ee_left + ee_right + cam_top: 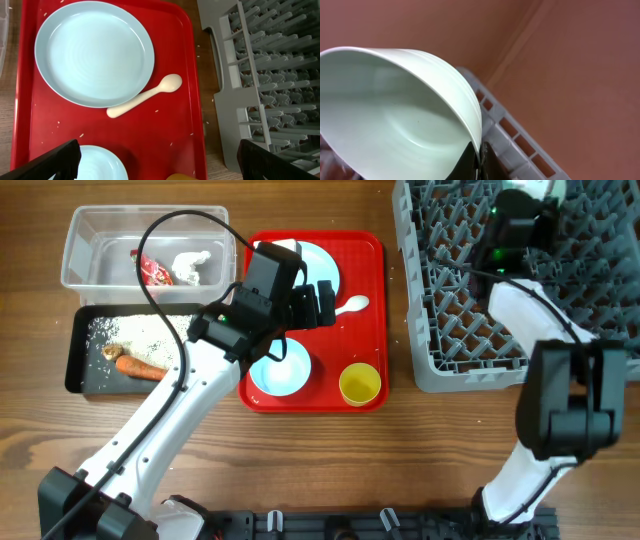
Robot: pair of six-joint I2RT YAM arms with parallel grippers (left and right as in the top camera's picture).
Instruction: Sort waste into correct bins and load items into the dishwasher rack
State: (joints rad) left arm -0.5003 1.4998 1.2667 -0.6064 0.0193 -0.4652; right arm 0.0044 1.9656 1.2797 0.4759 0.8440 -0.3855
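Note:
My left gripper (320, 305) hangs open and empty over the red serving tray (372, 320). Below it in the left wrist view (160, 167) lie the large light-blue plate (95, 55), the white spoon (145, 96), the smaller light-blue dish (102, 164) and the yellow cup's rim (182, 176). My right gripper (480, 162) is shut on the rim of the pale-green bowl (395, 115), held tilted over the far part of the grey dishwasher rack (450, 330). The clear tub (85, 275) holds the red wrapper (155, 272) and tissue (192, 266). The black tray (75, 355) holds rice (145, 332), the carrot (140, 367) and a brown scrap (112, 352).
The yellow cup (360, 384) stands at the red tray's near right corner, the small dish (280, 370) beside it. The rack's wall (227, 100) stands close to the tray's right edge. A few rice grains lie on the red tray (190, 75).

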